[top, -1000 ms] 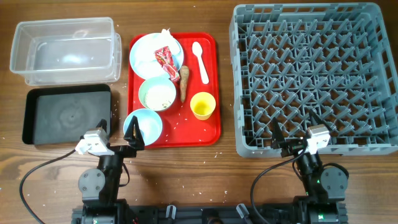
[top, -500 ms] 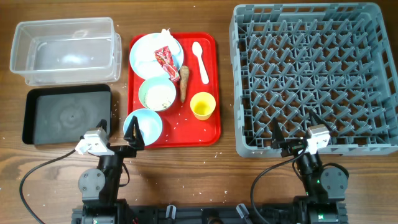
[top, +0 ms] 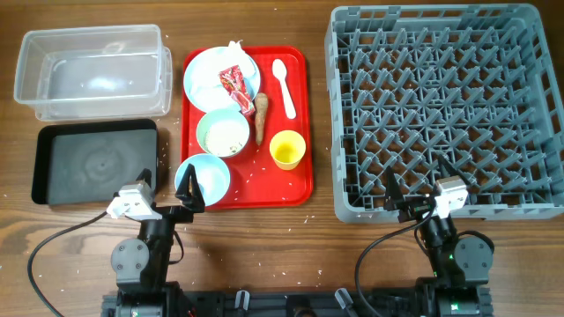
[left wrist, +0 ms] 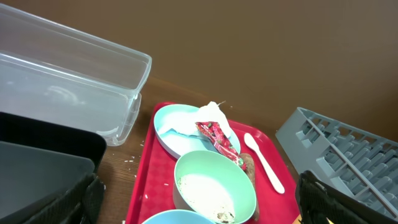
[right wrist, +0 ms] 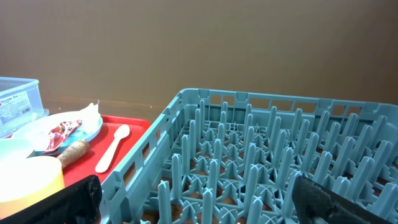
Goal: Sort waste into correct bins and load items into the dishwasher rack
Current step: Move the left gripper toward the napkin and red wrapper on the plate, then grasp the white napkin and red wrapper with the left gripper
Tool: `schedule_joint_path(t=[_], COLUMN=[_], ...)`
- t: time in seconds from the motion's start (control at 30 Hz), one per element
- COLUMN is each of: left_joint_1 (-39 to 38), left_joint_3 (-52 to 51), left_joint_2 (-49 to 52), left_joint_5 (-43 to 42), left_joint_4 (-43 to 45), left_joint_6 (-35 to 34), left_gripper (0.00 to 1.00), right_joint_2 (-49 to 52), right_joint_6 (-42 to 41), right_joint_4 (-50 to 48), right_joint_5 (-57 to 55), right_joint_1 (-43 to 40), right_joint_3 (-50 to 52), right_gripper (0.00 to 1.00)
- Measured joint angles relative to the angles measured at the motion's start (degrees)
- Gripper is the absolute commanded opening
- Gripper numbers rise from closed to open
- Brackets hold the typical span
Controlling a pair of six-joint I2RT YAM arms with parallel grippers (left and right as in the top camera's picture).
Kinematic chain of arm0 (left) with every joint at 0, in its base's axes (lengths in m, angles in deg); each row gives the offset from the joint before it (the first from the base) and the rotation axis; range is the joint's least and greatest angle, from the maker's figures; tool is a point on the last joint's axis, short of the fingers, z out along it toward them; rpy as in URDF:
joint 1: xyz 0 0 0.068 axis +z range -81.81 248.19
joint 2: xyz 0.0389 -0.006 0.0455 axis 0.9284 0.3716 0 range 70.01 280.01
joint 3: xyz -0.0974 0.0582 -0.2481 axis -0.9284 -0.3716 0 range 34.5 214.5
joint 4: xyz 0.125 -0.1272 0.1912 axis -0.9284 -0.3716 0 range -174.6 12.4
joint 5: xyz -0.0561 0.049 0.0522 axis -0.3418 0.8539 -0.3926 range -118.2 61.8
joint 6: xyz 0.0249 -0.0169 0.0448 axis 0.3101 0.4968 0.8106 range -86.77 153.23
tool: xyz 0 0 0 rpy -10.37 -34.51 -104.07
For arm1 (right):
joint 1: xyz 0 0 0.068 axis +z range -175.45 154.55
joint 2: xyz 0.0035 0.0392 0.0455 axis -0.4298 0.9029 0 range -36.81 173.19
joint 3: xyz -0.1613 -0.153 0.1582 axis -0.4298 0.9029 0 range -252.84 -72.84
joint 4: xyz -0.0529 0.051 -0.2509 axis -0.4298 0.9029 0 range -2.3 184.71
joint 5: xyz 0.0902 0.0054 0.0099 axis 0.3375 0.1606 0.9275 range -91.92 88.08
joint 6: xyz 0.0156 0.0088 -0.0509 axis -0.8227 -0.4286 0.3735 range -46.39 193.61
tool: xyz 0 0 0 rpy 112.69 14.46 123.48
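On the red tray a pale blue plate holds crumpled tissue and a red wrapper. Beside it lie a brown stick and a white spoon. A mint bowl holds rice, with a small brown lump at its near rim. A blue bowl and a yellow cup stand nearer. My left gripper is open and empty, just in front of the blue bowl. My right gripper is open and empty over the near edge of the grey rack.
The clear tub stands at the back left, with the black tray in front of it, beside my left gripper. Loose rice grains are scattered on the red tray and on the wood near its left edge.
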Motion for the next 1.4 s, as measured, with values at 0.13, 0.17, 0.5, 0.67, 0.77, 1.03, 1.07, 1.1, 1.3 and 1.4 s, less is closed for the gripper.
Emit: schedule_joint_path(t=[0.13,0.17,0.5,0.67,0.77,1.03,1.07,1.1,1.3,1.4], left_joint_1=[0.0,0.0,0.0,0.0,0.0,0.0,0.0,0.0,0.0,-0.3], left_joint_3=[0.0,0.0,-0.1,1.3,5.2,22.5,25.2,28.7,49.7,59.5], left_joint_2=[0.0,0.0,0.0,0.7,3.4,23.7,26.8,30.5,50.1,59.2], left_joint_5=[0.0,0.0,-0.6,-1.9,-3.1,-5.0,-5.5,-5.9,-7.0,-7.0], left_joint_4=[0.0,0.0,5.9,5.8,5.4,-0.7,-2.4,-4.9,-20.9,-27.1], left_joint_6=[0.0,0.0,0.0,0.7,2.2,4.4,5.3,5.9,8.5,10.8], left_gripper=[1.0,1.0,1.0,1.0,1.0,1.0,1.0,1.0,1.0,1.0], right_joint_2=[0.0,0.0,0.0,0.0,0.0,9.0,10.8,12.6,25.6,32.5], right_joint_6=[0.0,0.0,-0.4,-0.4,-0.4,0.5,0.7,0.8,2.0,2.7], right_joint_4=[0.0,0.0,-4.5,-4.4,-3.8,4.9,6.4,8.0,20.9,28.4], right_joint_5=[0.0,0.0,2.1,2.4,2.5,2.6,2.6,2.6,2.6,2.5], right_joint_1=[0.0,0.0,0.0,0.0,0.0,0.0,0.0,0.0,0.0,0.0], right_joint_3=[0.0,0.0,-0.1,-4.1,-7.9,-21.7,-23.8,-25.9,-40.2,-47.9], right_gripper=[1.0,1.0,1.0,1.0,1.0,1.0,1.0,1.0,1.0,1.0])
